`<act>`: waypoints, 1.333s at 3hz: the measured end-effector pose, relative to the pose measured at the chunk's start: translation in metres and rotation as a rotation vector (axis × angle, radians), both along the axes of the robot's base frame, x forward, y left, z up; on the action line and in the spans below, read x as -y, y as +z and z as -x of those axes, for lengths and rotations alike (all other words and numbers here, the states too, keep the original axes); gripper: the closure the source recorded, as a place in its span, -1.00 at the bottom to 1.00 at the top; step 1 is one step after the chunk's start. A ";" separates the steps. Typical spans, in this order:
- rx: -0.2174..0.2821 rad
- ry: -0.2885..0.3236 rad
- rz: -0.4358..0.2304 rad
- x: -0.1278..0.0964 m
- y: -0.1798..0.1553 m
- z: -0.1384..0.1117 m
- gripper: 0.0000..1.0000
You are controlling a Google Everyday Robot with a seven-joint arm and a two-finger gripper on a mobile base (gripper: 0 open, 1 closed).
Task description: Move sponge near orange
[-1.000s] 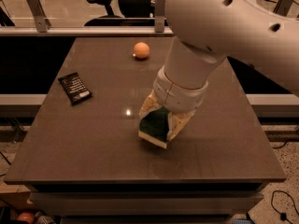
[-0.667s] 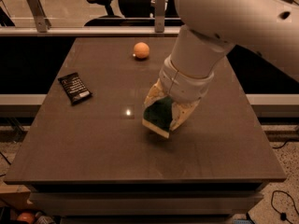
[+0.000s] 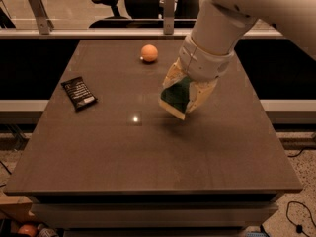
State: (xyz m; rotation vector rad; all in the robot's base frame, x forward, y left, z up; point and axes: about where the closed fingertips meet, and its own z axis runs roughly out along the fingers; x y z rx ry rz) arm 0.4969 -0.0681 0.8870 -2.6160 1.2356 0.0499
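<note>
The sponge (image 3: pixel 176 96), dark green on top with a pale yellow foam layer, is held tilted above the table, right of centre. My gripper (image 3: pixel 183 94) is shut on the sponge, its pale fingers (image 3: pixel 199 95) on either side of it. The white arm comes down from the upper right. The orange (image 3: pixel 149 53), small and round, sits on the table at the far side, up and to the left of the sponge. A clear gap lies between the sponge and the orange.
A flat black snack packet (image 3: pixel 79 93) lies at the left of the dark brown table (image 3: pixel 148 152). A rail and office chairs stand behind the table's far edge. A cable lies on the floor at the lower right.
My gripper has lifted the sponge and carried it toward the far side of the table, closer to the orange. The orange and the packet have not moved.
</note>
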 end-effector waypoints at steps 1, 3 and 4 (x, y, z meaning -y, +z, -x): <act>0.000 0.000 0.000 0.000 0.000 0.000 1.00; 0.049 -0.053 0.012 0.008 0.011 -0.015 1.00; 0.066 -0.062 0.029 0.014 0.020 -0.033 1.00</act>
